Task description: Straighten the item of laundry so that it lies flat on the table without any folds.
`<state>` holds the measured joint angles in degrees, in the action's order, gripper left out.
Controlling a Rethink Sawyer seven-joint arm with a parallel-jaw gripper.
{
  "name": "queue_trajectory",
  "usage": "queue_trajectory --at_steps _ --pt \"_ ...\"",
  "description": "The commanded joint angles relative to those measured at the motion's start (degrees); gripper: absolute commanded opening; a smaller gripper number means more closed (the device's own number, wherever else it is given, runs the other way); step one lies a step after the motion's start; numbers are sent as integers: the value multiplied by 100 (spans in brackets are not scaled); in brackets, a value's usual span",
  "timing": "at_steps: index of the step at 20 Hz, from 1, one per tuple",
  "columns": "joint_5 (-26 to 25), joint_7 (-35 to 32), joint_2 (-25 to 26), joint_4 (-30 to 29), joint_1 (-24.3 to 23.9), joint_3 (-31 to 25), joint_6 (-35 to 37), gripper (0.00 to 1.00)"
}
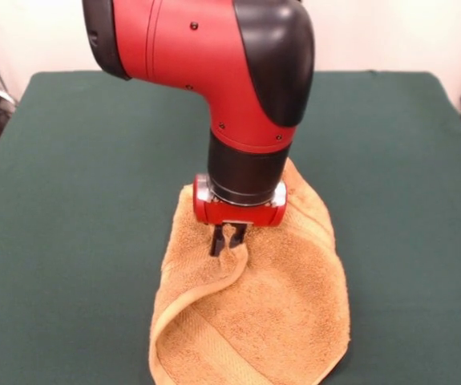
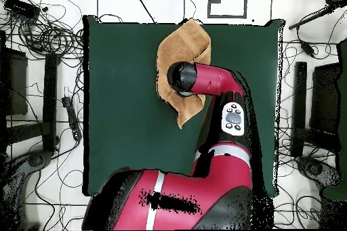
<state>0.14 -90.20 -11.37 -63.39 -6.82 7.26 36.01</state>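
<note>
The golden-orange towel [image 1: 262, 321] lies crumpled on the green table [image 1: 78, 200] near its front edge, with its left side folded over into a curled flap. My gripper [image 1: 228, 239] stands straight down over the towel's middle and is shut on a pinched ridge of the cloth, which rises between the black fingers [image 1: 216, 242]. In the overhead view the towel [image 2: 186, 42] lies at the table's [image 2: 122, 106] top edge, and the arm's wrist [image 2: 181, 79] hides the gripper.
The red and black arm [image 2: 223, 86] reaches across the table from the base at the bottom. Cables [image 2: 47, 35] and stands lie on the floor around the table. Green cloth stretches wide on both sides of the towel.
</note>
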Motion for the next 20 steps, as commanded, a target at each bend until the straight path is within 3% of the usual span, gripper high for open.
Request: queue_trajectory --at_steps 1,6,15,20 --pt "-455 -607 1694 -217 -295 -1008 -2368 0" --pt "-532 -384 1823 -73 -503 -1016 -2305 0" --pt "-1142 549 1757 2 -1016 -1243 -2175 0" --pt "-1405 621 1683 -26 -1239 -1388 -2096 0"
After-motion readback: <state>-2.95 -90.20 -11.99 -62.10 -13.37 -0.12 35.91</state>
